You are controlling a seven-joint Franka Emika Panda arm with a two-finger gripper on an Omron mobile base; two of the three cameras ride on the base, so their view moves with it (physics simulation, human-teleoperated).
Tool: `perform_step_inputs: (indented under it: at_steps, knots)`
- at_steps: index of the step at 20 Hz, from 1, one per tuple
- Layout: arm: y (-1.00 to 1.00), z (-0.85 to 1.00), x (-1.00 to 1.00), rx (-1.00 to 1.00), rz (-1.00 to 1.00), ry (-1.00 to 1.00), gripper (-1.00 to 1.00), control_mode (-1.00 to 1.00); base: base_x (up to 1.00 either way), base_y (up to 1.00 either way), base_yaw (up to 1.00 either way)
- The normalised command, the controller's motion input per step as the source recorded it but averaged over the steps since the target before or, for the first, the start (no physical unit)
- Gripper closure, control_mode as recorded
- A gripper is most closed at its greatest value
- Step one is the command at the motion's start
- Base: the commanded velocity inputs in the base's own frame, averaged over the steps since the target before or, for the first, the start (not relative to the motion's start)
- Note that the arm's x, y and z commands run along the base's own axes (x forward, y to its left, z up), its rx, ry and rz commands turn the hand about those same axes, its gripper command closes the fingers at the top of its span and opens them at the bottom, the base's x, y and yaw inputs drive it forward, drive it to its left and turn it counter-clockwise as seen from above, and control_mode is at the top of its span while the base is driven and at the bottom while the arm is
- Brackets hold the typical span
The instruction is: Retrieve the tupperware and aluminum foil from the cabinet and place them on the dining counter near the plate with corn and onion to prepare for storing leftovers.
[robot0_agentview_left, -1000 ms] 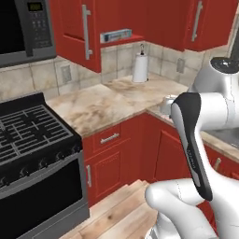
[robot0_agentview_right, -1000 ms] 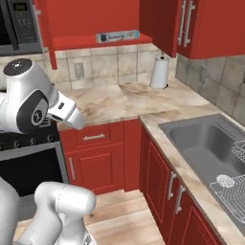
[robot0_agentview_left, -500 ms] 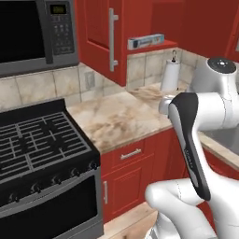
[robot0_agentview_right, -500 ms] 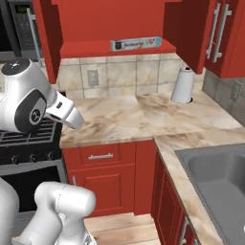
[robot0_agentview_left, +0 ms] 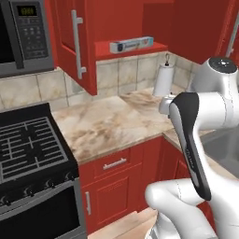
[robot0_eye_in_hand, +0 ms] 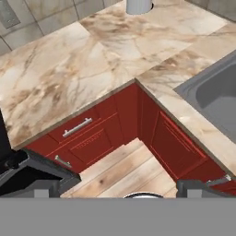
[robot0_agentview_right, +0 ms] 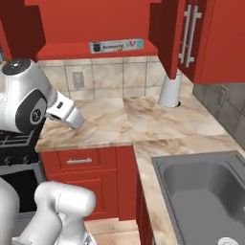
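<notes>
evidently tool spread wide, holding nothing.

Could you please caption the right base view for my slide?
Foil box on open cabinet shelf above marble counter, paper towels nearby.

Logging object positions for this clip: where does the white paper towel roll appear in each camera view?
Left base view: the white paper towel roll stands upper right of centre, on the marble counter's far corner.
Right base view: the roll stands right of centre, below the red cabinet door.
Hand view: just its base shows at the top edge.
Shared landmark: the beige marble counter.
</notes>
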Motion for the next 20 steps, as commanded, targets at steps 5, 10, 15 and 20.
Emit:
perform_step_inputs:
  at_steps: [5, 10, 15, 20]
  knots:
    - [0.0, 0.0, 0.0, 0.0, 0.0, 0.0, -1.0, 1.0, 0.68, -0.06, 0.1]
    - [0.0, 0.0, 0.0, 0.0, 0.0, 0.0, -1.0, 1.0, 0.81, 0.0, 0.12]
    - [0.0, 0.0, 0.0, 0.0, 0.0, 0.0, -1.0, 1.0, 0.71, -0.01, 0.08]
    - [0.0, 0.0, 0.0, 0.0, 0.0, 0.0, -1.0, 1.0, 0.48, -0.15, 0.07]
